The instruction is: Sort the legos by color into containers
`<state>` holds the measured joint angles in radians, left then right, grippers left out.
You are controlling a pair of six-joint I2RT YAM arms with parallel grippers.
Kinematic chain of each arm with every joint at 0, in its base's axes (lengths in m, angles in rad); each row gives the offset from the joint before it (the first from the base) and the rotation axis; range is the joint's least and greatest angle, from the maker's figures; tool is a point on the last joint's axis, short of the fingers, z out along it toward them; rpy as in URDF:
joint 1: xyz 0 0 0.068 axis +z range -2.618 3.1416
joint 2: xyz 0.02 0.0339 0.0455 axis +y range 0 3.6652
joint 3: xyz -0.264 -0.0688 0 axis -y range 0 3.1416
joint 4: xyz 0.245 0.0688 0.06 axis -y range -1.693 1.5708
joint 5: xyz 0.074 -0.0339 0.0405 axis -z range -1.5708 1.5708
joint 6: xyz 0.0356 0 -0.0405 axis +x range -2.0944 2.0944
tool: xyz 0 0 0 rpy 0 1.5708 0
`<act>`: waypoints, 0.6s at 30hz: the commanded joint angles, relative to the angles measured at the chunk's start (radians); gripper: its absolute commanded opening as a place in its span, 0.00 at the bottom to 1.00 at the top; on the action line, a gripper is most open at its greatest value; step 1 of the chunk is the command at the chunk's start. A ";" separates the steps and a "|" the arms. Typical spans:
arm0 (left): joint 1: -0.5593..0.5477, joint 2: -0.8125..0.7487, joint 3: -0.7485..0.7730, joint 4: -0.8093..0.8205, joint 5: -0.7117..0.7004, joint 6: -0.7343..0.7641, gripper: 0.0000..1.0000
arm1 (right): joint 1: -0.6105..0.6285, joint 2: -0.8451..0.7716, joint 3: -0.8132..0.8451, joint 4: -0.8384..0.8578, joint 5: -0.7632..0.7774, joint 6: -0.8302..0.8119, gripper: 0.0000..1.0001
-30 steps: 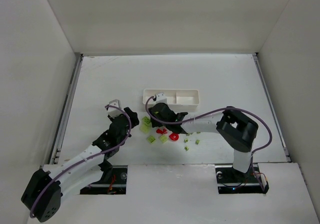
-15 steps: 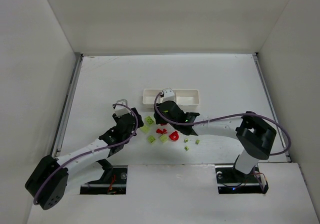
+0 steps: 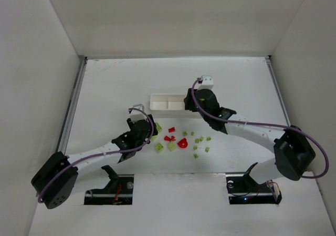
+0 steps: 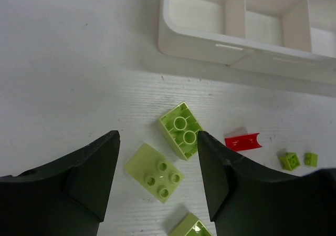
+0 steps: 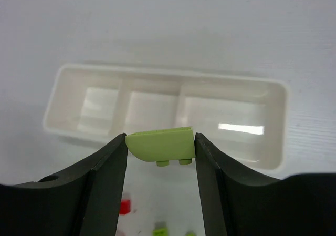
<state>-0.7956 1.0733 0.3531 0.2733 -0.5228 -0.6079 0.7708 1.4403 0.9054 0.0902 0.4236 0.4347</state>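
The legos lie scattered on the table in front of the white tray [image 3: 165, 102]: light green ones [image 3: 158, 147] and a few red ones [image 3: 182, 143]. My left gripper [image 3: 153, 129] is low over the pile's left end and open [image 4: 157, 157]. A flat green lego [image 4: 154, 171] lies between its fingers, untouched, and an upturned green brick [image 4: 181, 129] lies just ahead. A red curved piece [image 4: 243, 141] is to the right. My right gripper [image 3: 190, 105] hangs above the tray's right part, shut [image 5: 161, 147] on a light green lego [image 5: 160, 144]. The tray [image 5: 168, 110] below has three compartments.
Small green bricks [image 3: 201, 139] dot the table right of the red ones. The tray's near wall [image 4: 231, 52] stands just beyond the left gripper. White walls enclose the table on the left, back and right.
The right gripper has carried the green lego from the pile back and right to above the tray. The left arm has reached right to the pile and its jaws have widened.
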 commanded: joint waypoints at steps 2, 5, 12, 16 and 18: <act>-0.029 0.059 0.069 0.030 -0.017 0.022 0.58 | -0.101 -0.006 -0.008 0.037 0.018 -0.034 0.41; -0.046 0.085 0.083 0.030 -0.039 0.025 0.58 | -0.139 0.022 -0.010 0.045 0.017 -0.045 0.42; -0.079 0.172 0.122 0.024 -0.060 0.053 0.60 | -0.172 0.088 0.000 0.077 0.012 -0.062 0.45; -0.087 0.220 0.142 0.023 -0.060 0.062 0.62 | -0.170 0.092 -0.008 0.100 0.011 -0.065 0.60; -0.089 0.234 0.150 0.023 -0.060 0.062 0.62 | -0.167 0.078 -0.020 0.111 0.009 -0.068 0.70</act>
<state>-0.8776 1.2980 0.4606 0.2737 -0.5583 -0.5636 0.6025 1.5402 0.8955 0.1181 0.4335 0.3832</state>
